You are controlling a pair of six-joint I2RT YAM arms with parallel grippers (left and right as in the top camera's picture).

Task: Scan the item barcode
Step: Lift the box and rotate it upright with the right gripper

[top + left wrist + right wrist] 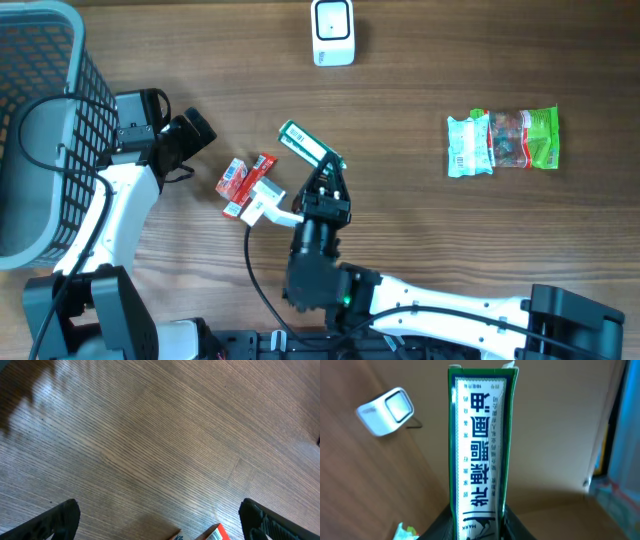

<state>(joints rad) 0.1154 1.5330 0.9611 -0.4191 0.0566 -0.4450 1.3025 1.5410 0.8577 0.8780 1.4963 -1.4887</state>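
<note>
Closest to the right wrist lens, the green box (pixel 480 445) stands upright between the dark fingers of the right gripper (pixel 480 527), which are closed on its lower end. From overhead it is near the middle of the table (pixel 420 230), just beside a red box (pixel 245 180). The scanner (pixel 333 32) stands at the far edge. The left gripper (pixel 200 135), near the basket (pixel 40 130), is wide open and holds nothing.

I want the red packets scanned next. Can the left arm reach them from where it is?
Probably yes. The left gripper is open right beside the red packets, with only bare table between them. The right gripper, holding the green box, sits on their far side, out of the way.
</note>
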